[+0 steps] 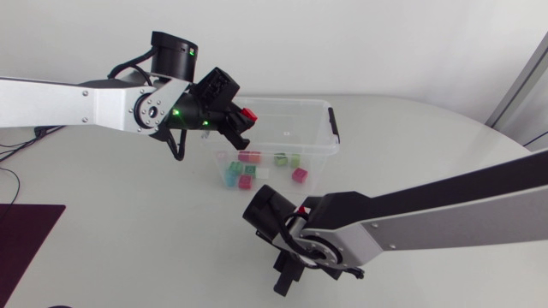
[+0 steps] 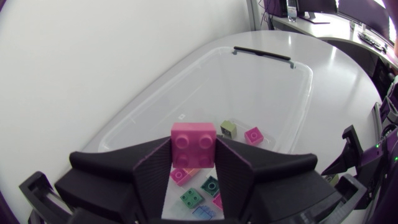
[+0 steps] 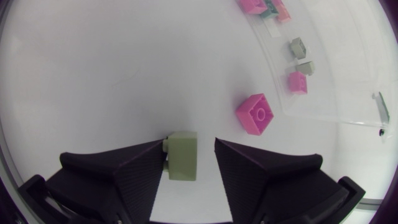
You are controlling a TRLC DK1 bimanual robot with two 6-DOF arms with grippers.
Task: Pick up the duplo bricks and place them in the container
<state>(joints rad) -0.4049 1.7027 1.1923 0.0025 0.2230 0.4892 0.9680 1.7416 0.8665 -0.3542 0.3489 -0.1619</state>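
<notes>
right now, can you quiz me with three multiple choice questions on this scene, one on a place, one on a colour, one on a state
1. Where is the pink brick held by the left gripper?
A. above the open container
B. on the table beside it
C. lying on its floor

2. Which colour of brick lies between the fingers of the right gripper?
A. blue
B. grey-green
C. yellow

3. How does the right gripper stand?
A. shut on a brick
B. open with nothing between the fingers
C. open, a brick against one finger only

Answers:
1 A, the left wrist view shows the container's inside below the pink brick.
2 B, the grey-green brick shows in the right wrist view.
3 C, there is a gap of bare table between that brick and the other finger.
</notes>
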